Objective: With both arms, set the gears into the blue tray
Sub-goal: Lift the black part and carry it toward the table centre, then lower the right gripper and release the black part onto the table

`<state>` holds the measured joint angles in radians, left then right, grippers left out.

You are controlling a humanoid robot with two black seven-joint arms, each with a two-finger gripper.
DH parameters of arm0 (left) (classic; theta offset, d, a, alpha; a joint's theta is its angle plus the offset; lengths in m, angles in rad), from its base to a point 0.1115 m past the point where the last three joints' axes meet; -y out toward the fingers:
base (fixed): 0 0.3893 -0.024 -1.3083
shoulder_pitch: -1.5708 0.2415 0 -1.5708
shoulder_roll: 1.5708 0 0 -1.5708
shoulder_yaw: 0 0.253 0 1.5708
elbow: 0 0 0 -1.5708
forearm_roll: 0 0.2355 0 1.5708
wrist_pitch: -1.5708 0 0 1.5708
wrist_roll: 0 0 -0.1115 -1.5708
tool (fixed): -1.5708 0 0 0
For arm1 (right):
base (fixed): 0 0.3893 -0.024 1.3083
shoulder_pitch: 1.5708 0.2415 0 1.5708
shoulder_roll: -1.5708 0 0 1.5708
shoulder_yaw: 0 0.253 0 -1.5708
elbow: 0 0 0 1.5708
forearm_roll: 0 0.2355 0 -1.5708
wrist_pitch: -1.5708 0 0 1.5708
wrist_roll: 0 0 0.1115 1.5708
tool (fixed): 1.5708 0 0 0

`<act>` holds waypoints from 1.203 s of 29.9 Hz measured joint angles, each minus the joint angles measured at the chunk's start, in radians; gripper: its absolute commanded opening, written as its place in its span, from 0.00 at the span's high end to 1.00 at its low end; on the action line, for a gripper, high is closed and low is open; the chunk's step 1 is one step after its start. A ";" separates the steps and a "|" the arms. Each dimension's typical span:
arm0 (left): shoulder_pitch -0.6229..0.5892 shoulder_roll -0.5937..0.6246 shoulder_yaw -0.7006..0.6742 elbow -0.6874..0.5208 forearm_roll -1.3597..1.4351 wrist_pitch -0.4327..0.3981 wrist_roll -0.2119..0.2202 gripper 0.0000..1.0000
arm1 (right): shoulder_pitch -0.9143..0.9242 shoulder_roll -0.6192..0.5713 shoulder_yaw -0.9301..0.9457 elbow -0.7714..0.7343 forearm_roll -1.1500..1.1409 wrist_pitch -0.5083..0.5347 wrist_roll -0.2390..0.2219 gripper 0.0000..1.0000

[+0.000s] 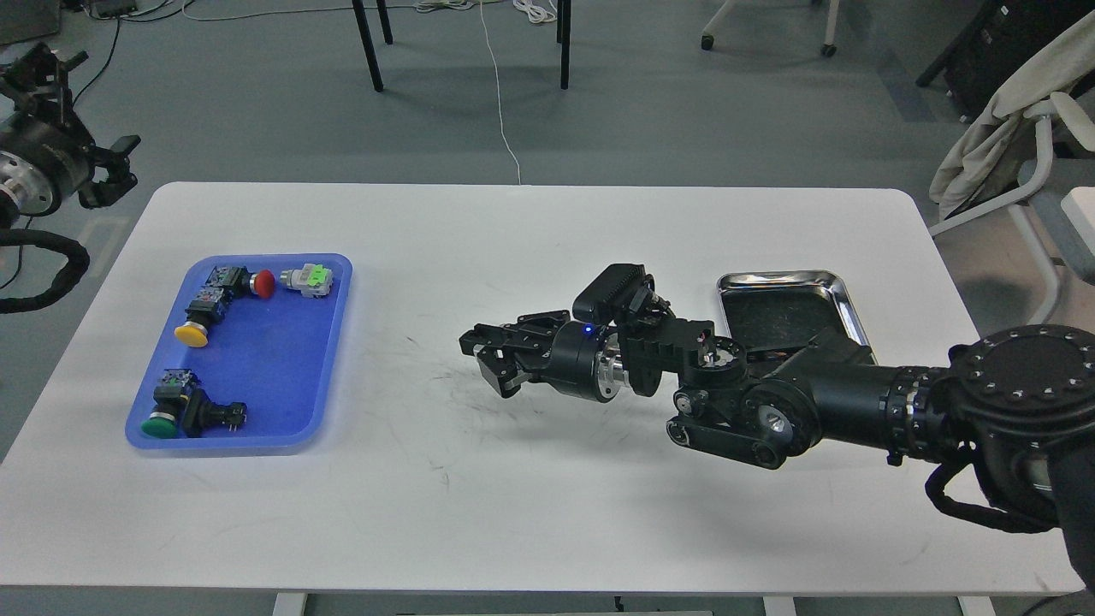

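Black and partly cut off by the frame edge, my left gripper (111, 171) hangs off the table's left side; its fingers are apart, but I cannot tell how far it is open. Next comes the blue tray (257, 359), holding push-button switches (210, 308) and a grey-and-green part; no gears are visible in it or anywhere on the table. Right of centre, my right gripper (488, 355) points toward the tray, low over the white tabletop (530, 239); whether it carries a gear I cannot tell. A gear that small could slip out unnoticed, or land among the switches. Behind my right arm sits the steel tray (787, 299). Scuffs mark the tabletop; beyond it lie grey floor, a cable, chair legs.
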<state>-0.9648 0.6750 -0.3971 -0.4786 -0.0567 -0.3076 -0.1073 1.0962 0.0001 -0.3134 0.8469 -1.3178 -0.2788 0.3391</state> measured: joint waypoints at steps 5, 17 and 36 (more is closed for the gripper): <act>0.000 0.022 0.000 -0.009 0.000 0.001 0.000 0.01 | -0.006 0.000 -0.003 -0.015 -0.020 0.006 0.030 1.00; 0.000 0.057 0.000 -0.034 0.000 0.000 -0.002 0.01 | -0.015 0.000 -0.037 -0.022 -0.110 0.012 0.071 0.99; -0.006 0.078 0.000 -0.034 0.000 0.000 -0.002 0.01 | -0.015 0.000 -0.040 -0.043 -0.112 0.021 0.069 0.60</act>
<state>-0.9708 0.7526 -0.3973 -0.5123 -0.0567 -0.3074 -0.1089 1.0816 0.0000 -0.3531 0.8042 -1.4295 -0.2577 0.4080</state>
